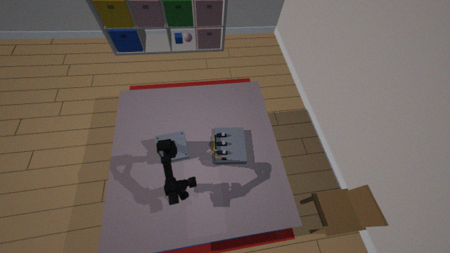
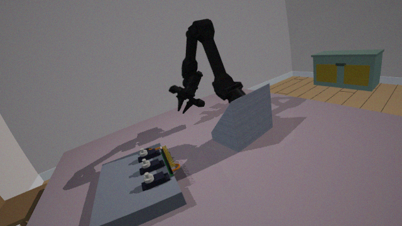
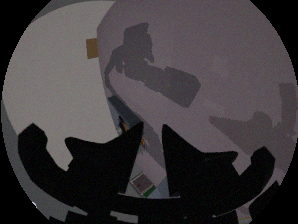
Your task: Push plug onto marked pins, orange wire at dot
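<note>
The grey holder carries three dark servo motors with white horns. A row of yellowish pins runs along its edge facing the arm's base. An orange lead loops by that edge; a small dark piece at its end looks like the plug. The band and dot are too small to tell. My gripper is partly open and empty, high above the table and well away from the holder. The left finger partly hides the holder in the wrist view.
The grey angled block stands at the arm's base, on the pinkish table. A brown chair is beyond the table's right side. Shadows of the arm fall across the table.
</note>
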### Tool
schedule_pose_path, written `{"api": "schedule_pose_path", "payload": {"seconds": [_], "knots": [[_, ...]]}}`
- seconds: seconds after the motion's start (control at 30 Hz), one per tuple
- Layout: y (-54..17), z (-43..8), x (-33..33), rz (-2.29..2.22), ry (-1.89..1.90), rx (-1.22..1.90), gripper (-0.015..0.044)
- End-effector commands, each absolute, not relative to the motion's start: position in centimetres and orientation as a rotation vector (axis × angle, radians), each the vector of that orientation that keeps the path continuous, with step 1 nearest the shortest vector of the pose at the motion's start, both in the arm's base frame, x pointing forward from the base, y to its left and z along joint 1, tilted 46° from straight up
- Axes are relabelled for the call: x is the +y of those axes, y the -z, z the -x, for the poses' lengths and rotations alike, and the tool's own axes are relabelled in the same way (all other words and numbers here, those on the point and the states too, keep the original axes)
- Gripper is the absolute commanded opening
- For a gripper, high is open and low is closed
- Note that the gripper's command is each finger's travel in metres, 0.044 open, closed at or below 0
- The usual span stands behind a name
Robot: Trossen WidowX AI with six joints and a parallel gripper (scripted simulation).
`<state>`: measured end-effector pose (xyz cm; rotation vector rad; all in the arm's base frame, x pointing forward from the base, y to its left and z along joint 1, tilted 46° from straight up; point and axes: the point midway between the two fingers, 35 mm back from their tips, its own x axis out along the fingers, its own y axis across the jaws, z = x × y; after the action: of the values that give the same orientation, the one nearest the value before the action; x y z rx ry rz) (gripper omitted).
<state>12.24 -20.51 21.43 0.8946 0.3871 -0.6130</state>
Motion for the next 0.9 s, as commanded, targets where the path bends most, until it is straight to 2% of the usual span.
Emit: {"api": "schedule_pose_path", "payload": {"seconds": [0.0,0.87], "knots": [[-21.3,-13.3,-20.5,-0.828,0.594,0.415,0.0115],[-23.4,-22.7,-17.3,-0.347,0.385,0.434,0.0115]]}}
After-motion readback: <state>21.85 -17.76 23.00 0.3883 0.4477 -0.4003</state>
